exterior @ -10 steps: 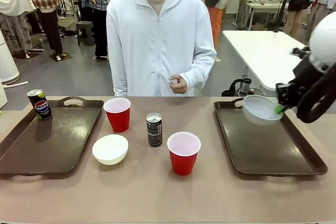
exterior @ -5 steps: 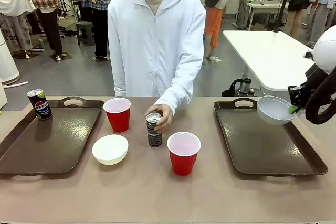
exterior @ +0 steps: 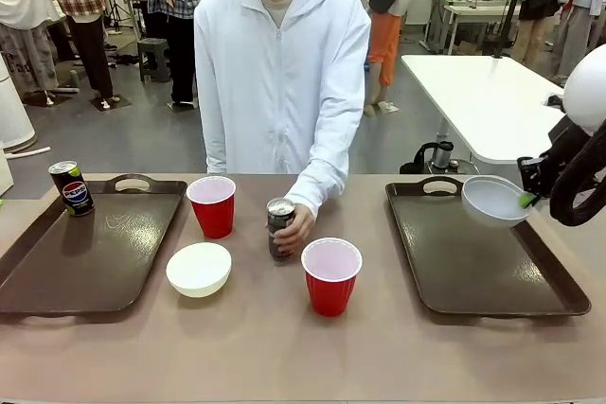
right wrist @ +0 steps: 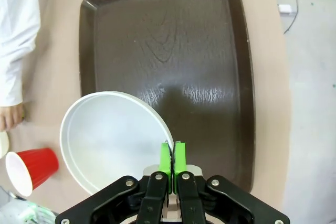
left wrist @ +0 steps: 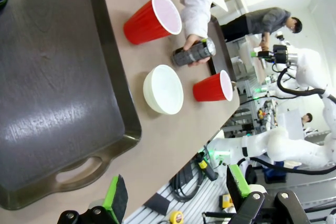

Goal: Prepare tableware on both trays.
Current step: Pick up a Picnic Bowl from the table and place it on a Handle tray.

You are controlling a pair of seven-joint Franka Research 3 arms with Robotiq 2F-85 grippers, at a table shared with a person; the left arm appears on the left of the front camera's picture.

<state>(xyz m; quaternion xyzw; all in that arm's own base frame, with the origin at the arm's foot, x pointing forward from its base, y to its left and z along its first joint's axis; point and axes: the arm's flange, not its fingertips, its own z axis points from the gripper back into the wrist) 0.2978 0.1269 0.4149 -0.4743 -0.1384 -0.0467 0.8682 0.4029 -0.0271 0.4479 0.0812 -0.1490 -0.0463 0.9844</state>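
My right gripper (exterior: 524, 199) (right wrist: 172, 153) is shut on the rim of the pale grey-white bowl (exterior: 492, 201) (right wrist: 113, 137), holding it tilted above the right tray (exterior: 473, 253) (right wrist: 205, 51). The person's hand (exterior: 295, 231) grips a dark can (exterior: 278, 224) (left wrist: 193, 53) at mid-table. Near it stand two red cups (exterior: 212, 205) (exterior: 330, 275) and the cream-white bowl (exterior: 199, 268) (left wrist: 164, 89). A second can (exterior: 71, 187) stands on the far corner of the left tray (exterior: 90, 248) (left wrist: 52, 93). My left gripper (left wrist: 176, 195) hangs open high above that tray's near handle.
A white table (exterior: 483, 96) stands behind at the right. People stand in the background. The tabletop (exterior: 284, 347) is bare along the near edge.
The person's hand has closed lower round the middle can and tilted it a little. My right gripper with the bowl is moving now, after shifting right before that.
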